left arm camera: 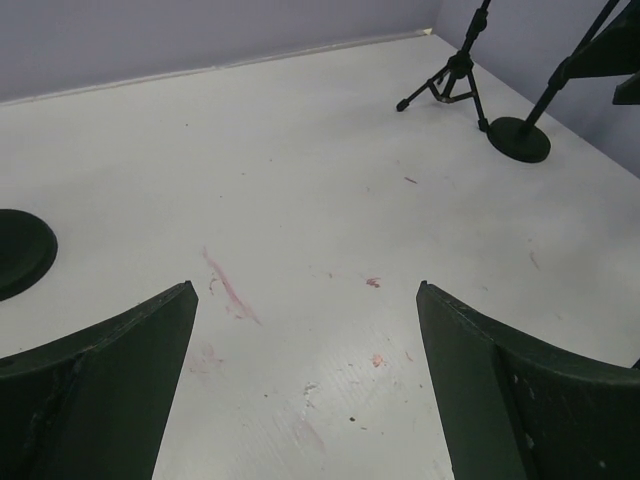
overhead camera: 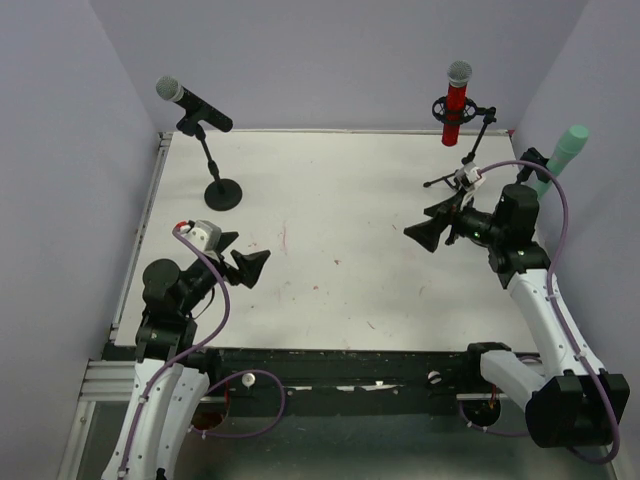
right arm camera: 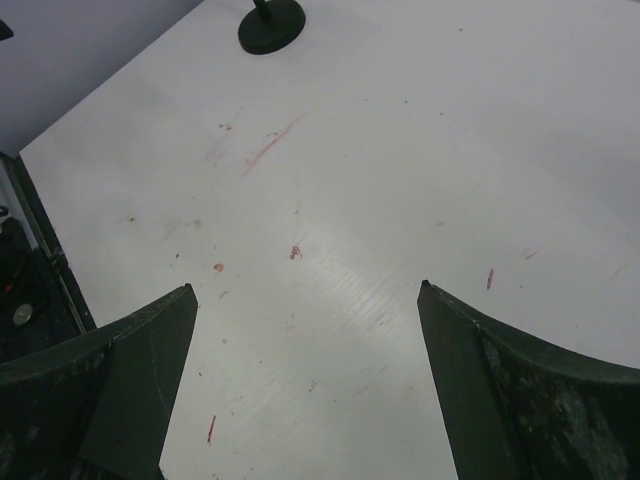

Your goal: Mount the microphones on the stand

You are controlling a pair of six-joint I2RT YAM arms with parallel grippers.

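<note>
Beyond the right tool [overhead camera: 425, 230], red microphone [overhead camera: 457, 100] mounted upright, well apart

Both arms are stretched forward. The left gripper [overhead camera: 243, 256] points right, jaws spread wide and empty. The right gripper [overhead camera: 428, 226] points left across the middle, jaws just as wide, holding nothing.

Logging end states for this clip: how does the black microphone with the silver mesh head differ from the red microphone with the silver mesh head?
Body: the black microphone is black, while the red microphone is red.
Pose: the black one leans with its head toward the left, while the red one stands upright, head up.
Mount: the black one sits on a round-base stand, the red one in a ring holder on a tripod stand.
Both have silver mesh heads and sit in stands.
</note>
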